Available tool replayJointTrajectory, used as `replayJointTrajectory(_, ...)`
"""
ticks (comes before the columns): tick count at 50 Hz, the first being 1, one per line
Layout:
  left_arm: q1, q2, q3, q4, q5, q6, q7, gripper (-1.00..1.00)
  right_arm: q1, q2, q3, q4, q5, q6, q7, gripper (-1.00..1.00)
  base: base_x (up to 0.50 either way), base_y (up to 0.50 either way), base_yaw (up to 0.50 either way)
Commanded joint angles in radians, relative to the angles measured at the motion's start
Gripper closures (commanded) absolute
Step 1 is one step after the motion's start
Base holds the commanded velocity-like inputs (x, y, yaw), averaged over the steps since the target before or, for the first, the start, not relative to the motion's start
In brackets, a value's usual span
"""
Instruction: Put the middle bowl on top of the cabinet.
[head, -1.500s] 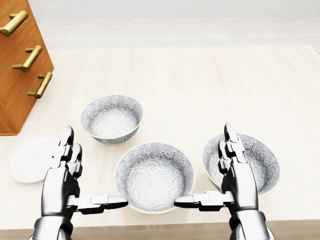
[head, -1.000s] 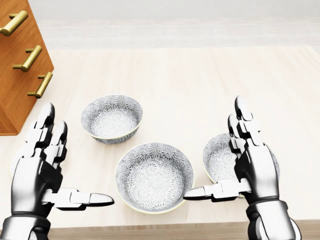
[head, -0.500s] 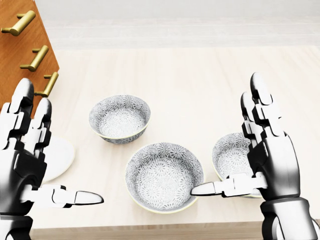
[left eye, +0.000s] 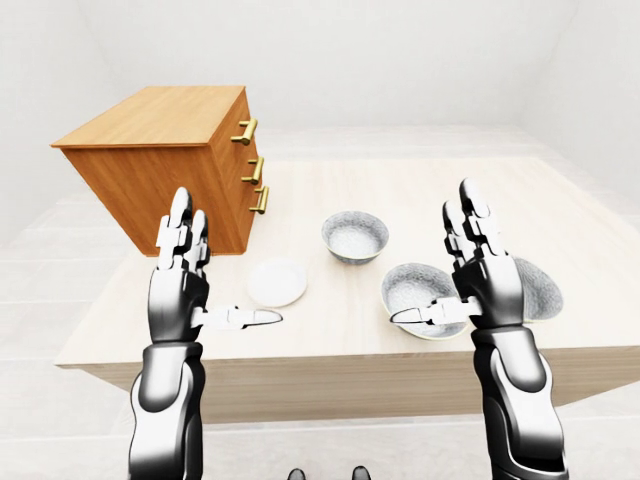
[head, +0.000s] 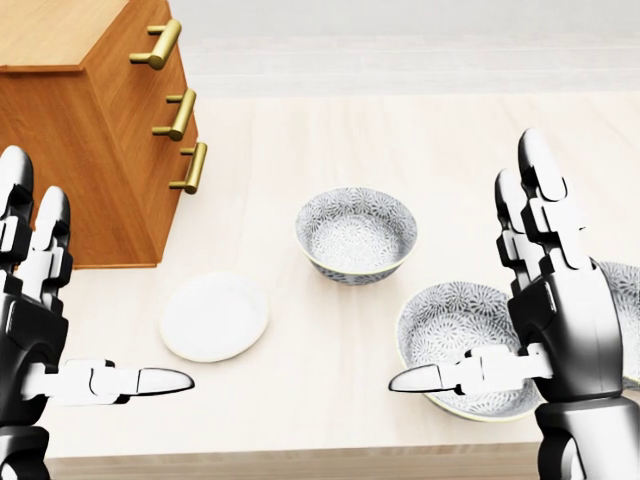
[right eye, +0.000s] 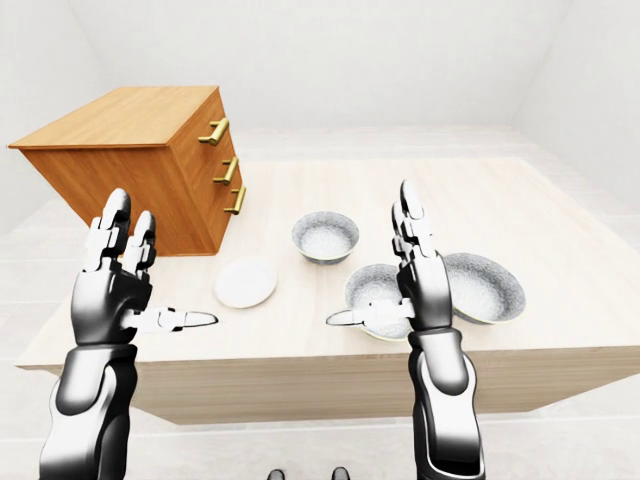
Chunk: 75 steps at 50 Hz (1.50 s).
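The middle bowl (head: 455, 320) sits on the bench (head: 420, 130), just below and to the left of the right hand (head: 570, 320). In the head view that hand's thumb reaches across the bowl's lower rim, but I cannot tell whether they touch. The left hand (head: 30, 330) is well apart from the bowl, with a white plate (head: 213, 316) between them. Both hands have their fingers spread wide and hold nothing. The right fingers are much the nearer. The bowl is round, so there is no axis to line up with. The cabinet (left eye: 160, 150) stands beyond the left fingers, so the carry would go leftward and up.
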Motion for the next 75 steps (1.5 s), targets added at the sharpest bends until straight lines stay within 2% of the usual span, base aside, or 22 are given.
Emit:
replayJointTrajectory(1,-0.021,0.004,0.012,0.028,-0.012,0.000,0.001,-1.00,0.005,-0.001,-0.008,-0.008,0.004,0.000,0.005,-1.00,0.00,0.50,0.00)
replayJointTrajectory(6,-0.012,0.009,0.007,0.043,-0.001,0.000,-0.008,-1.00,0.006,-0.001,-0.010,-0.009,0.007,0.000,0.009,-1.00,0.00,0.50,0.00)
replayJointTrajectory(8,0.007,0.010,0.009,-0.005,-0.099,0.000,-0.080,-1.00,0.007,-0.001,-0.011,-0.009,0.005,0.000,0.009,-1.00,0.00,0.50,0.00)
replayJointTrajectory(9,0.017,0.013,0.011,-0.010,-0.113,0.000,-0.105,-1.00,0.008,-0.001,-0.012,-0.009,0.009,0.000,0.011,-1.00,0.00,0.50,0.00)
replayJointTrajectory(10,0.020,0.011,0.016,-0.014,-0.099,0.000,-0.092,-1.00,0.009,-0.001,-0.013,-0.009,0.012,0.000,0.013,-1.00,0.00,0.50,0.00)
replayJointTrajectory(13,0.035,0.007,0.035,-0.028,-0.140,0.000,-0.127,-1.00,0.013,0.000,-0.013,-0.007,0.016,0.000,0.019,-1.00,0.00,0.19,0.00)
replayJointTrajectory(32,0.032,0.012,0.058,-0.037,-0.125,0.000,-0.120,-1.00,0.037,-0.001,-0.014,-0.033,0.018,0.000,0.039,-1.00,0.00,0.00,0.00)
replayJointTrajectory(42,0.057,0.001,0.065,-0.010,-0.120,0.000,-0.129,-1.00,0.045,0.002,-0.012,-0.042,0.009,0.000,0.042,-1.00,0.45,0.00,0.00)
replayJointTrajectory(48,0.043,0.001,0.086,-0.009,-0.134,0.000,-0.112,-1.00,0.042,0.002,-0.016,-0.041,0.007,0.000,0.044,-1.00,0.50,0.00,0.00)
replayJointTrajectory(61,0.055,0.009,0.075,-0.030,-0.114,0.000,-0.133,-1.00,0.046,0.006,-0.008,-0.066,0.003,0.000,0.051,-1.00,0.15,0.00,0.00)
replayJointTrajectory(71,0.062,0.003,0.075,-0.029,-0.103,0.000,-0.138,-1.00,0.122,0.018,0.024,-0.120,0.001,0.000,0.093,-1.00,0.00,0.00,0.00)
replayJointTrajectory(75,0.056,0.007,0.075,-0.046,-0.099,0.000,-0.131,-1.00,0.112,0.022,0.020,-0.106,-0.007,0.000,0.083,-1.00,0.00,0.46,0.00)
